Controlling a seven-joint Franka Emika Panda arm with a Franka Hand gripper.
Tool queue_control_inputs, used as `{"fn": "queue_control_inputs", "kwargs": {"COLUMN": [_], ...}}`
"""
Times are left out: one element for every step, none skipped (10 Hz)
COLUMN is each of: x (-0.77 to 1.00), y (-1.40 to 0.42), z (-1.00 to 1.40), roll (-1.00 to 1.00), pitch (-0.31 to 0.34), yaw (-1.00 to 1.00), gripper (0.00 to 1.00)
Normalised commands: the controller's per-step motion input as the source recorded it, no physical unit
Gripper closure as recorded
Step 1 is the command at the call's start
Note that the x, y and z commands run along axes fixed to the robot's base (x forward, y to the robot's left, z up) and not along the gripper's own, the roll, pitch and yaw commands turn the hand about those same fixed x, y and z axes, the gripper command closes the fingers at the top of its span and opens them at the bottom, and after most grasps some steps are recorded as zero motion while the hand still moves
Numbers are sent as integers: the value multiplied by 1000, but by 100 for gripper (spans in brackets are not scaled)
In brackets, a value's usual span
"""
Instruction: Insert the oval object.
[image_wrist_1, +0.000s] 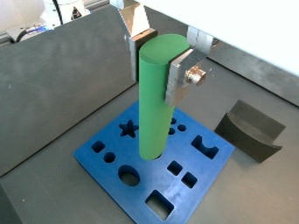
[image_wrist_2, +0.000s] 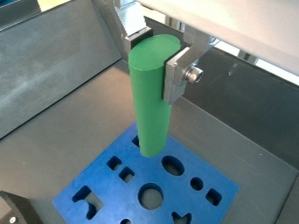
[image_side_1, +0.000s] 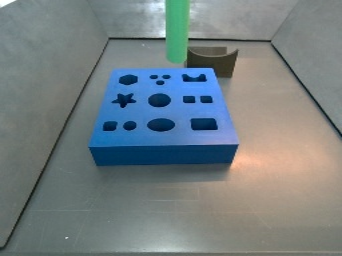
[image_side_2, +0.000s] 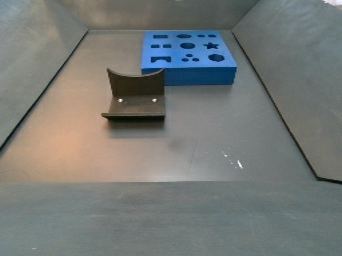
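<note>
My gripper (image_wrist_1: 160, 61) is shut on the top of the oval object (image_wrist_1: 155, 114), a long bright green rod held upright; both wrist views show this (image_wrist_2: 156, 59). The rod (image_wrist_2: 149, 114) hangs over the blue block with shaped holes (image_wrist_1: 111, 166), its lower end above the block and apart from it. In a side view the rod (image_side_1: 177, 30) comes down from the top edge near the far side of the block (image_side_1: 160, 140), and the gripper is out of frame. The block shows in a side view (image_side_2: 187, 76) without the rod or the gripper.
A dark olive curved piece (image_side_1: 214, 58) lies on the grey floor just beyond the block; it also shows in a wrist view (image_wrist_1: 251, 131) and a side view (image_side_2: 134, 95). Grey walls enclose the floor on all sides.
</note>
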Motion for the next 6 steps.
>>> {"fn": "queue_control_inputs", "kwargs": {"x": [-57, 0, 26, 0, 0, 0], "y": [0, -69, -117, 0, 0, 0], "z": [0, -29, -223, -314, -314, -314], "roll": [0, 51, 0, -40, -40, -40], "pitch": [0, 36, 44, 0, 0, 0], "yaw": [0, -154, -883, -1000, -1000, -1000], "gripper": [100, 100, 100, 100, 100, 100]}}
